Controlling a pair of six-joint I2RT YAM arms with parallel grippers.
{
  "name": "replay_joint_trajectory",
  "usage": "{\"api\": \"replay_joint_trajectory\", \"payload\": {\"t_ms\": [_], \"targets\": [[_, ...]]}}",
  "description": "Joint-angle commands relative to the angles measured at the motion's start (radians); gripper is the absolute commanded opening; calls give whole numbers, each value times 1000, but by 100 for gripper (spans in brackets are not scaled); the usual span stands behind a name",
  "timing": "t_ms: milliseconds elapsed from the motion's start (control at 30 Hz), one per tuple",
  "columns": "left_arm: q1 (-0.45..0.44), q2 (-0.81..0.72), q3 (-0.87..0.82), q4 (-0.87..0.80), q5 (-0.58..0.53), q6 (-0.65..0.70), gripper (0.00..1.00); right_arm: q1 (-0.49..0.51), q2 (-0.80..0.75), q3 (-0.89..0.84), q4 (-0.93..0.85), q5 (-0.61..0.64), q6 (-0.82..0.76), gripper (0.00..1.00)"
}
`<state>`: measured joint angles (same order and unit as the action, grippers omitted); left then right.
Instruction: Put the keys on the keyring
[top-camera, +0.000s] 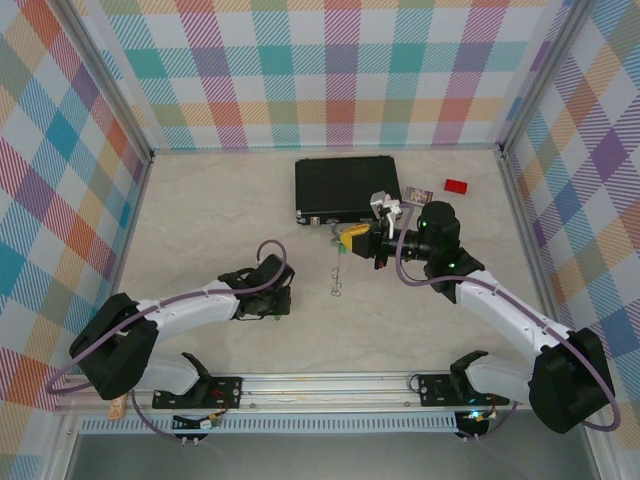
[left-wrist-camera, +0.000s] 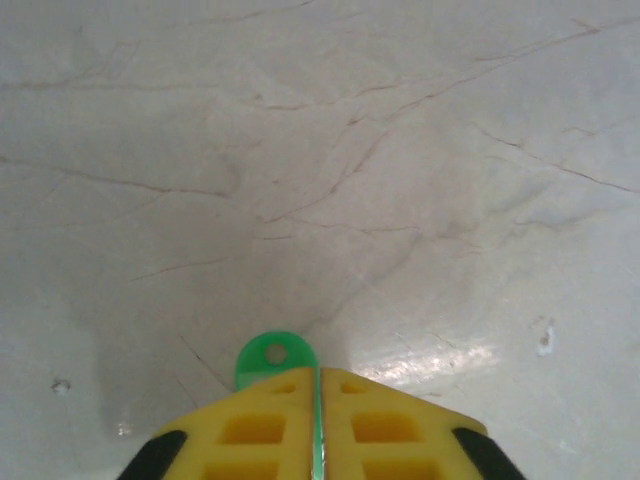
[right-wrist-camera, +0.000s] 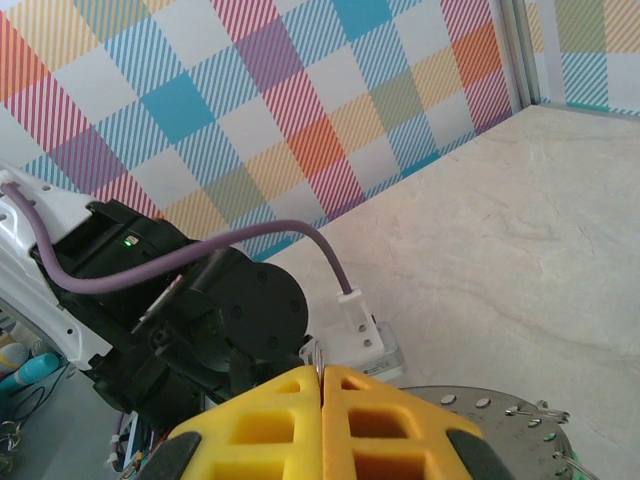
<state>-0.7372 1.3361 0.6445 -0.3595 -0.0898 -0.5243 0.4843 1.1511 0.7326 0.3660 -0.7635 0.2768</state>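
The print on the small card (top-camera: 417, 195) just right of the black case (top-camera: 347, 185) is too small to read.

The left gripper (left-wrist-camera: 318, 380) has its yellow jaws pressed together on a key (left-wrist-camera: 274, 357). The bright-green tag shows face-on to the left of where they meet, and a thin green edge runs down the seam. The tag's rounded end, with its small round hole, sticks out past the jaw tips. Its long axis therefore lies along the jaws and points away from the wrist, over the pale veined tabletop (left-wrist-camera: 400, 150). The key's metal part is hidden inside the jaws. In the top view this gripper sits low over the tabletop, left of centre, facing the middle.

The right gripper (right-wrist-camera: 320, 375) is closed as well, with its yellow jaws meeting. A thin sliver of grey metal stands up from the seam — apparently the keyring (right-wrist-camera: 318, 355) seen edge-on, its plane in line with the jaws. How far round it runs cannot be told. Beyond it are the left arm's black wrist (right-wrist-camera: 230, 310) and its purple cable (right-wrist-camera: 200, 255). A grey perforated plate (right-wrist-camera: 500, 430) lies at the lower right of that view.

From above, the right gripper is just in front of the case's near edge, pointing left. A small thin metal piece (top-camera: 337, 283) shows between the two grippers, too small to identify. A red block (top-camera: 456, 185) lies right of the card, apart from the case.
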Motion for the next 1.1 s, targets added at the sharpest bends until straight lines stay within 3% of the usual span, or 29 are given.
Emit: {"api": "replay_joint_trajectory", "payload": {"t_ms": [0,300,500,700,1067], "targets": [[5,-96,-8,-40,1,47,21,-4,-3,-11,50,-17,7,0],[3,-410,-211,-53,-19,-12,32,-5,2,-13,59,-22,13,0],[4,-518,-271,-47,-32,-69,44,-5,6,-14,68,-27,23,0],[4,-441,-312,107,51,-100,45,-4,5,-17,68,-23,21,0],[5,-259,-275,206,71,-54,44,-4,19,-16,75,-27,24,0]]}}
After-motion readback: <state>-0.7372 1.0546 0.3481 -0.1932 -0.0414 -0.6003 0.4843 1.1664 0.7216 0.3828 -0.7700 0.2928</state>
